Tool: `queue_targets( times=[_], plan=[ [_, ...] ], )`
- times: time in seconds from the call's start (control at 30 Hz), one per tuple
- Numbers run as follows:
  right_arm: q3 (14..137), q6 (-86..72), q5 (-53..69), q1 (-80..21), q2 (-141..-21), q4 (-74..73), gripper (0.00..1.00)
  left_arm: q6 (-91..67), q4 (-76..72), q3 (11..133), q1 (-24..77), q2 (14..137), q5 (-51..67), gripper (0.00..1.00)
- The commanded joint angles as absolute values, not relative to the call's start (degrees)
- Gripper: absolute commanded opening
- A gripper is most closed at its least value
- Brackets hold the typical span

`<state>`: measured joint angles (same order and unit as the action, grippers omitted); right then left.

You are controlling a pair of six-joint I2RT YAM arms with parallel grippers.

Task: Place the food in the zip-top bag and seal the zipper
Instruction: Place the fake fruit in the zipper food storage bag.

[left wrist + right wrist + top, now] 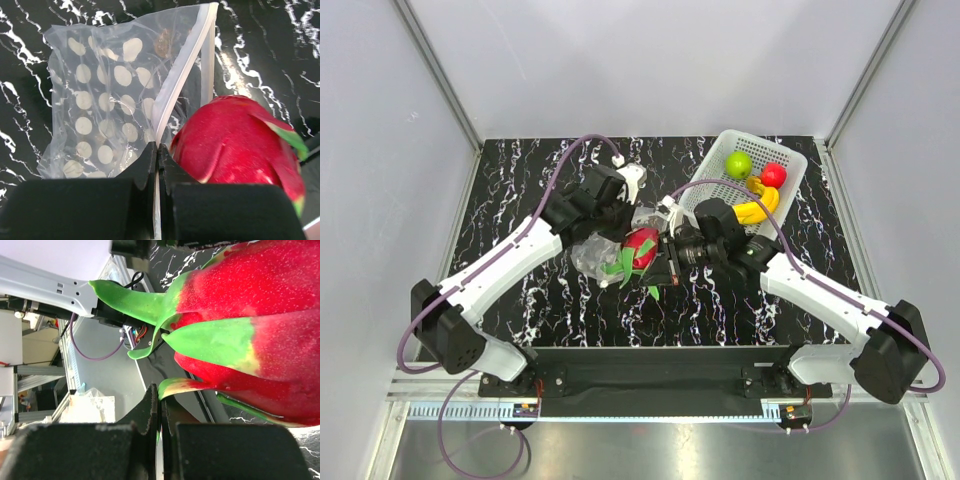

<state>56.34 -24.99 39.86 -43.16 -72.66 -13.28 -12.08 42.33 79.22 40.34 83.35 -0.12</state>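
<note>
The clear polka-dot zip-top bag (592, 255) lies at the table's middle and fills the left wrist view (100, 115). My left gripper (158, 150) is shut on the bag's white zipper edge (182, 70), holding the mouth open. My right gripper (160, 395) is shut on a green leaf of the red green-topped fruit (250, 340) and holds it at the bag's mouth (640, 248). That fruit also shows in the left wrist view (235, 140), right beside the mouth. The green fruit (738, 164), red round fruit (773, 175) and banana bunch (757, 205) lie in the basket.
The white perforated basket (790, 155) stands at the back right of the black marbled table (520, 190). White walls close in the back and sides. The two arms meet at the table's middle.
</note>
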Motion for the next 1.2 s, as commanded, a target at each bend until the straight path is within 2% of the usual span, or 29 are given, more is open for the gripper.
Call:
queue_targets(
  times=[0.0, 0.33, 0.7, 0.9, 0.97, 1.17],
  plan=[
    [56.96, -22.32, 42.63, -43.95, -71.81, -9.59, 0.00, -11.25, 39.55, 79.90, 40.17, 79.37, 3.69, 0.00],
    [56.77, -21.01, 44.73, -44.47, -73.47, -10.54, 0.00, -9.93, 38.32, 79.37, 40.25, 76.91, 8.52, 0.00],
    [64.24, -14.42, 43.86, -50.80, -78.22, -19.13, 0.00, -9.14, 38.76, 80.15, 40.17, 79.01, 16.69, 0.00],
    [64.25, -8.97, 33.15, -50.98, -74.10, -23.82, 0.00, -9.40, 38.85, 80.16, 40.17, 79.19, 20.82, 0.00],
    [63.46, -8.62, 26.13, -50.98, -72.35, -23.91, 0.00, -9.93, 39.02, 80.16, 40.17, 79.45, 22.84, 0.00],
    [60.91, -7.82, 17.94, -50.80, -68.30, -24.17, 0.00, -11.07, 40.95, 81.91, 40.25, 80.07, 26.01, 0.00]
  ],
)
